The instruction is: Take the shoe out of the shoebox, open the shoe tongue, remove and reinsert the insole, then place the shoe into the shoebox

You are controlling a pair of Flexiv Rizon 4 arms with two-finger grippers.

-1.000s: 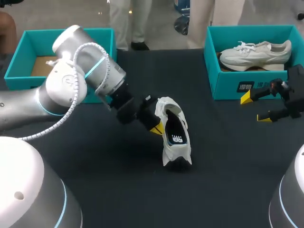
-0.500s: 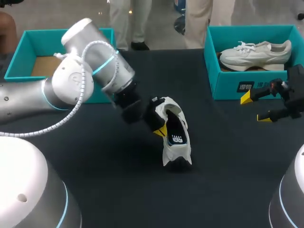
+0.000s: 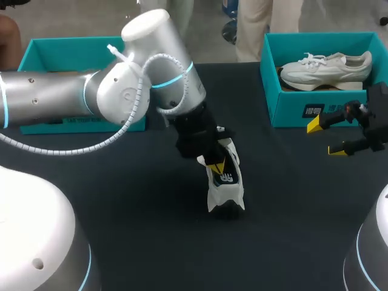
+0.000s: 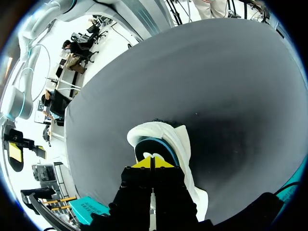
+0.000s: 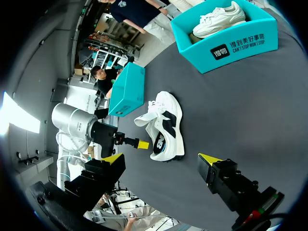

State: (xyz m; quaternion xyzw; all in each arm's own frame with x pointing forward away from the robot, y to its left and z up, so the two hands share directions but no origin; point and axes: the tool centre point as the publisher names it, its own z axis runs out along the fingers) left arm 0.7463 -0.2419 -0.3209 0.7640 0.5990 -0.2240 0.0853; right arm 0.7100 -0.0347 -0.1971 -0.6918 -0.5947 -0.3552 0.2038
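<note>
Head view: shoe (image 3: 229,193) beneath tool (image 3: 214,167) (left)

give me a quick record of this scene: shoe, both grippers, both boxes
shoe: on the table, opening facing up
left gripper: shut, tips at the shoe's opening
right gripper: open, empty, in front of the right shoebox
right shoebox: holds a second shoe
left shoebox: partly behind the left arm

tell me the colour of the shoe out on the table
The shoe is white with black side panels; the right wrist view shows it best.
</note>
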